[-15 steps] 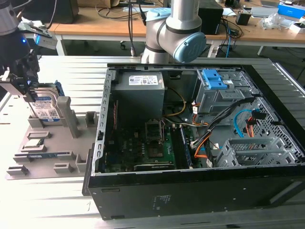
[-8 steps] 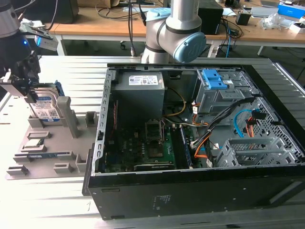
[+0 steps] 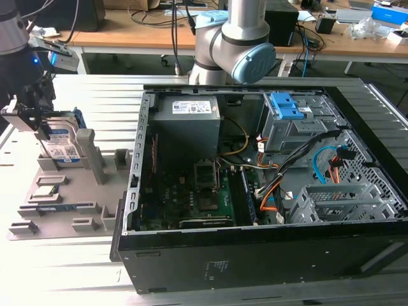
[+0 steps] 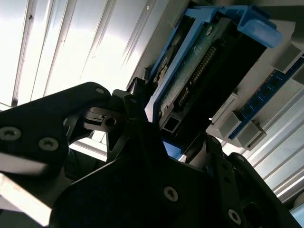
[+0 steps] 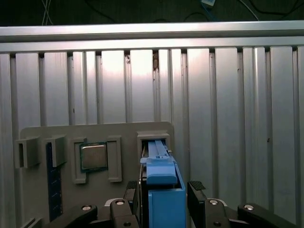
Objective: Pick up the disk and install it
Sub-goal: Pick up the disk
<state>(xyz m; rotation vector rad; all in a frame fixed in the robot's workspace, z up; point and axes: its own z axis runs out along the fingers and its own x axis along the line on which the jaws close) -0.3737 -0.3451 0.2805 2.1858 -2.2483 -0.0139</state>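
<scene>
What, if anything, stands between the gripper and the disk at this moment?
Nothing visible does. The gripper is right at the disk, which stands on edge in its slot of the grey holder.

1. A ribbed metal table of silver slats runs across the exterior view from the left edge to the right.
2. Along the top of that view stand wooden tables on pale frames, strewn with cables and small boxes.
3. Under them, at upper centre, is a dark gap, perhaps floor.
4. Bright light glares off the slats at the exterior view's lower left.
5. In the first wrist view the slats shine, with darkness beyond the table's rim.
</scene>
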